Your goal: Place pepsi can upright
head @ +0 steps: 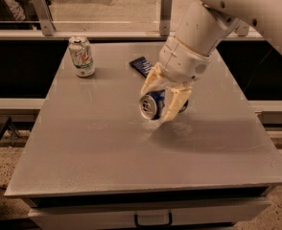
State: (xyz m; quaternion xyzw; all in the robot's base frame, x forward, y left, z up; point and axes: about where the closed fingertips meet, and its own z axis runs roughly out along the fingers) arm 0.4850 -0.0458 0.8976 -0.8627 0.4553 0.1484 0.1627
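The pepsi can (152, 105) is dark blue with a silver end that faces the camera. It lies on its side between my gripper's cream fingers and hangs above the middle of the grey table (107, 147). My gripper (161, 99) is shut on the can, one finger on its left and one on its right. The white arm reaches down to it from the upper right. The can's far end shows past the right finger.
A white-and-green soda can (81, 56) stands upright at the table's back left. A flat dark blue snack packet (142, 65) lies at the back centre, just behind the gripper. A metal rail runs behind the table.
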